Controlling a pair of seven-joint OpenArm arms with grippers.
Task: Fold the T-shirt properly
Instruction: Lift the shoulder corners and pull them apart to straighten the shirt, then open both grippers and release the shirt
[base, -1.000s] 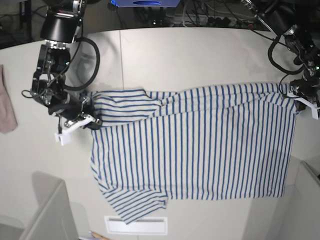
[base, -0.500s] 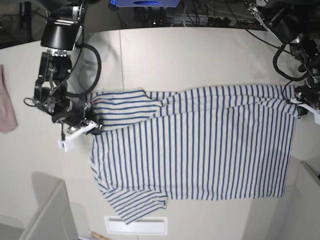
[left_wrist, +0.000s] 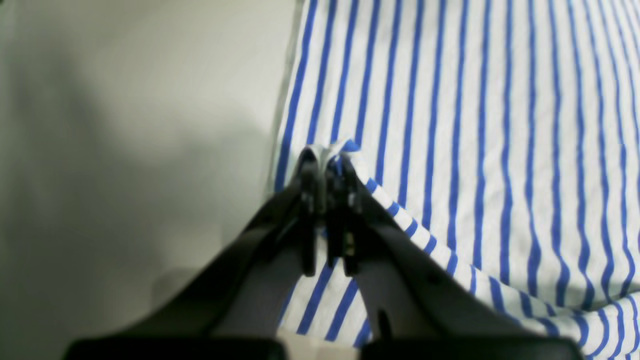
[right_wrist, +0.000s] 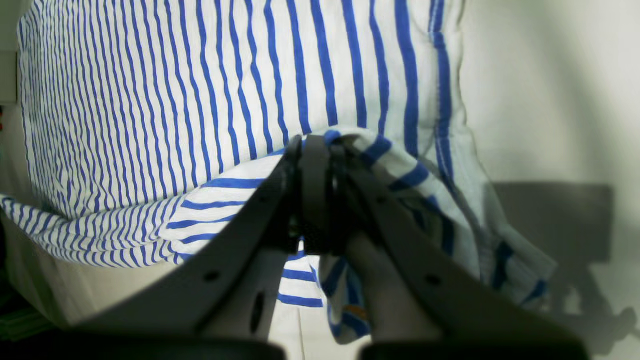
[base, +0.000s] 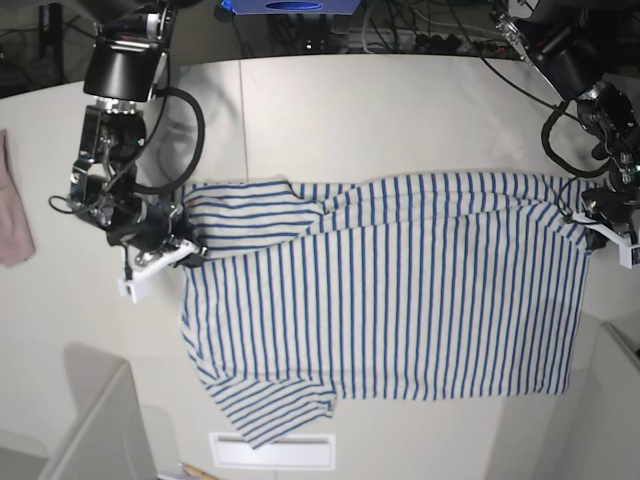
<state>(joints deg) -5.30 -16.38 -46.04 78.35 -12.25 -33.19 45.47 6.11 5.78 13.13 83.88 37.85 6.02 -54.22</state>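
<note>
— Both pinched corners have crept down the base view since a second ago: the right gripper (base: 183, 247) at the left of the frame has come lower with its sleeve corner, and the left gripper (base: 598, 218) at the right edge has sunk a little too. The far edge of the T-shirt (base: 400, 300) now sits slightly lower, while its near edge has not shifted.

— What else is around?

— A pinkish cloth (base: 12, 210) lies at the far left edge of the table (base: 400, 110), well apart from the shirt. A white slotted plate (base: 272, 450) sits at the bottom, just below the lower sleeve. Nothing blocks the shirt, though the fingers hide the corners they hold.

— And the grippers?

— Left wrist view: the left gripper (left_wrist: 327, 165) has its jaws clamped tight on a raised fold at the shirt's side edge. Right wrist view: the right gripper (right_wrist: 320, 145) is likewise pinched on a bunched striped fold.

— Where is the shirt?

— Spread across the middle of the frame, flat on the table.
</note>
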